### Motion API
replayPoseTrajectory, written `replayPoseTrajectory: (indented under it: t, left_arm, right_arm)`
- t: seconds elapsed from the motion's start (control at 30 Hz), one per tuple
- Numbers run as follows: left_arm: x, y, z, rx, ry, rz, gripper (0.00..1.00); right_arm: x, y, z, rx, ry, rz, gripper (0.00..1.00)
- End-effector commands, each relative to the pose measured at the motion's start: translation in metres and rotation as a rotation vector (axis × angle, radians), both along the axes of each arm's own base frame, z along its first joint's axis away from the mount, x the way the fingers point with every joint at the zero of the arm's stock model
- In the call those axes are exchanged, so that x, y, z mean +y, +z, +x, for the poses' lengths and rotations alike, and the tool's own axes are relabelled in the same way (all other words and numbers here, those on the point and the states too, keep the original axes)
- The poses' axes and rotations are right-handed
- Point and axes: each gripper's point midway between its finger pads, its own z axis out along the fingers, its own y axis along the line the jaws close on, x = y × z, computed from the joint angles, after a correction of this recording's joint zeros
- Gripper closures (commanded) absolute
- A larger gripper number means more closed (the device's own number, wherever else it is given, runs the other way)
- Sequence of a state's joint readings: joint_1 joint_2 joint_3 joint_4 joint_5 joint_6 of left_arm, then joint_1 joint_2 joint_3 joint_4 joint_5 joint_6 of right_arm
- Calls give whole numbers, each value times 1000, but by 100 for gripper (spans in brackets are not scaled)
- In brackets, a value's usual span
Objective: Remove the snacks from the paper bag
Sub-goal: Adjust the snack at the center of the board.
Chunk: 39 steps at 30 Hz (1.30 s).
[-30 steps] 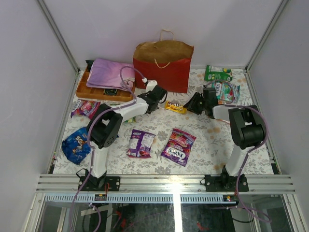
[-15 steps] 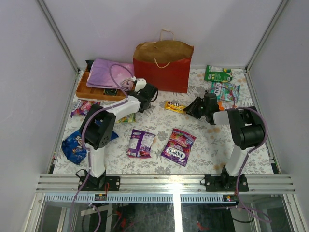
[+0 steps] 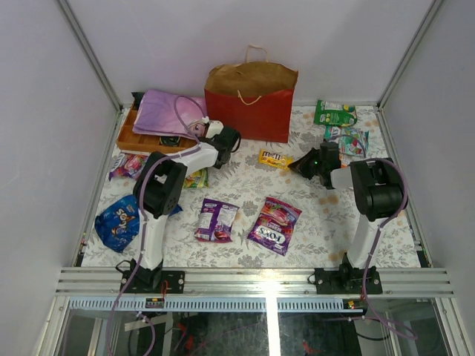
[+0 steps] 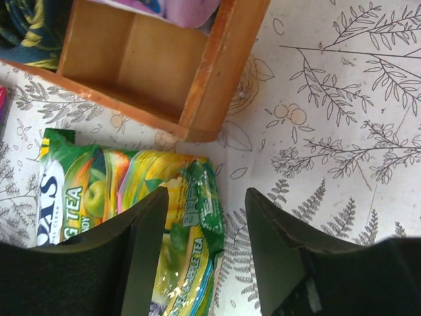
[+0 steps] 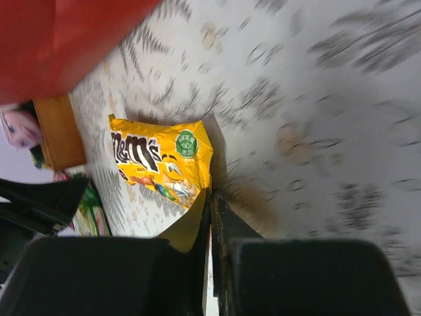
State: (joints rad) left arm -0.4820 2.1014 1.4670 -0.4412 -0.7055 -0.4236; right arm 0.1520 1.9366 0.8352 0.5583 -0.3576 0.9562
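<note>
The red paper bag [image 3: 251,104] stands upright at the back, apart from both arms; its red wall shows in the right wrist view [image 5: 66,39]. My right gripper [image 3: 304,164] [image 5: 210,194] is shut on a corner of a yellow M&M's packet [image 3: 272,158] [image 5: 161,158] just in front of the bag. My left gripper [image 3: 221,144] [image 4: 204,197] is open and empty, hovering over a green apple-tea packet [image 3: 195,178] [image 4: 131,191] beside the tray corner. A blue Doritos bag [image 3: 117,222], a purple packet [image 3: 217,219] and a Fox's packet [image 3: 274,225] lie on the table.
An orange wooden tray [image 3: 141,141] [image 4: 210,79] with a pink-purple cloth [image 3: 169,111] sits at the back left. Two green packets [image 3: 334,111] [image 3: 347,139] lie at the back right, and a pink packet [image 3: 130,165] lies at the left. Walls enclose the table.
My left gripper has drawn back from the table's middle toward the tray corner. My right gripper has shifted the M&M's packet slightly toward the back right.
</note>
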Motion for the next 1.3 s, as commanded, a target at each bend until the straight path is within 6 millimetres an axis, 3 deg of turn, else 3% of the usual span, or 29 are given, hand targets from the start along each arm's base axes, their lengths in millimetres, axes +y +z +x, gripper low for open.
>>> replayPoseTrajectory:
  t: [0.0,0.13,0.27,0.37,0.4,0.57,0.77,0.97,1.1,1.27]
  left_arm:
    - [5,-3,15,-22,19,56,53]
    - [8,-19,17,4,32,91,61]
    - [8,-26,16,15,39,96,73]
    - [5,-27,16,18,36,72,97]
    - [3,-27,15,19,35,62,100]
    - [-14,-20,9,14,12,-15,100]
    - [-73,3,-5,-27,-83,-96,100]
    - [-115,16,14,-60,-145,-147,100]
    - [-136,15,39,-87,-172,-161,100]
    - [-167,26,72,-143,-219,-224,100]
  right_arm:
    - [-35,29,28,-72,-87,28,100]
    - [-48,41,29,-99,-101,45,97]
    - [-51,53,30,-123,-93,68,73]
    - [-52,63,28,-141,-84,74,64]
    - [-52,66,27,-147,-81,73,63]
    - [-53,80,21,-173,-74,61,62]
    - [-53,97,13,-208,-72,55,61]
    - [-51,115,-1,-248,-57,60,61]
    - [-39,110,-31,-235,-16,22,59]
    - [-5,90,-89,-180,104,-146,42]
